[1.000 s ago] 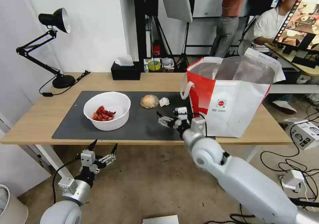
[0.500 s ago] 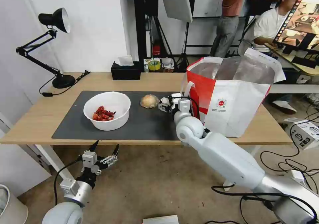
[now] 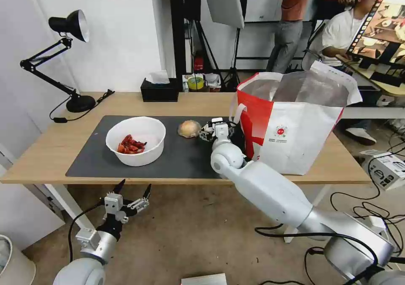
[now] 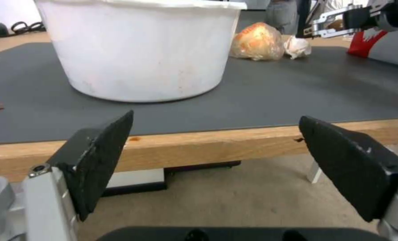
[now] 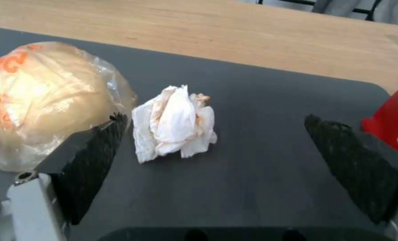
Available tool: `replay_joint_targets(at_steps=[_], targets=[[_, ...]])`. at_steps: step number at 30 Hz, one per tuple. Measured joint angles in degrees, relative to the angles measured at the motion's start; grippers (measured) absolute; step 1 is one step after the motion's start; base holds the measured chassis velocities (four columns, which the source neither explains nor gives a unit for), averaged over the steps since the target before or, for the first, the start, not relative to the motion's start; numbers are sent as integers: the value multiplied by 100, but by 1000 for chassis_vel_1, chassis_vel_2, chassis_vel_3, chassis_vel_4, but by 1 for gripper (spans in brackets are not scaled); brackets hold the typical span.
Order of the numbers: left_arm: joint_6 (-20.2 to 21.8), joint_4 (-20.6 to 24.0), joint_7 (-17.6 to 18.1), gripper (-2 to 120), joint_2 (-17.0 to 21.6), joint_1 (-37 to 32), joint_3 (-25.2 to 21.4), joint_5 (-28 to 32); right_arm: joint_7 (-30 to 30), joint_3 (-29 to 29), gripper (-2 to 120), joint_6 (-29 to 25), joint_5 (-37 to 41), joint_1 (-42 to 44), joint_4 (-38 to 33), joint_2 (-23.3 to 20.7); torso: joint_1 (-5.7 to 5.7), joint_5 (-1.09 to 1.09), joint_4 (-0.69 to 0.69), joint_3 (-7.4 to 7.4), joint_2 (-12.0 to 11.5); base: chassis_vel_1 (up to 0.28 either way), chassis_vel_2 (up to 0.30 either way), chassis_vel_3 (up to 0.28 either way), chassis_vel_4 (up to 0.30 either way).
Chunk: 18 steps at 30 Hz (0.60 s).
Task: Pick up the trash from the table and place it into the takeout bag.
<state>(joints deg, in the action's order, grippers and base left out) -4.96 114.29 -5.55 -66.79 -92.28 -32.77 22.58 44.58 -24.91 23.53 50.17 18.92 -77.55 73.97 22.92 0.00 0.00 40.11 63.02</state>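
So the right gripper (image 3: 209,131) is reaching over the mat (image 3: 181,158) with its fingers spread wide, and the tissue (image 5: 174,122) lies on the mat in the gap between them, nearer the one beside the ball, not pinched by either. In the right wrist view that tissue is a small crumpled white wad with orange stains. Just beside it sits the ball (image 3: 189,128), tan and wrapped in clear plastic, near the mat's back edge. The bowl (image 3: 136,140) with red shell scraps is toward the mat's left end, well apart from the ball.

The bag (image 3: 295,124) stands upright and open at the table's (image 3: 55,150) right end, foil lining showing, its red side next to the right gripper.

The left gripper (image 3: 130,191) hangs below the table's front edge, fingers spread, holding nothing; its wrist view looks across the front edge at the bowl's wall.

A tissue box (image 3: 159,90) sits at the back edge, a lamp (image 3: 63,57) at the back-left corner.
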Motion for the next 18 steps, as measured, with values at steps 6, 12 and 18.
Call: replay_joint_targets(at_steps=[6,12,18], targets=[[-6,42,-5,100,-14,-19,9,0,0,19,100,16,-16,-78,317,188,0,0,0,0,1,0,0,0,0],[-16,66,-11,100,-4,-48,-24,-2,-27,59,100,24,-101,-79,520,313,0,0,0,0,1,0,0,0,0],[-28,64,-14,100,-28,-55,-21,-5,-47,77,100,25,-139,-93,670,401,0,0,0,0,1,0,0,0,0]])
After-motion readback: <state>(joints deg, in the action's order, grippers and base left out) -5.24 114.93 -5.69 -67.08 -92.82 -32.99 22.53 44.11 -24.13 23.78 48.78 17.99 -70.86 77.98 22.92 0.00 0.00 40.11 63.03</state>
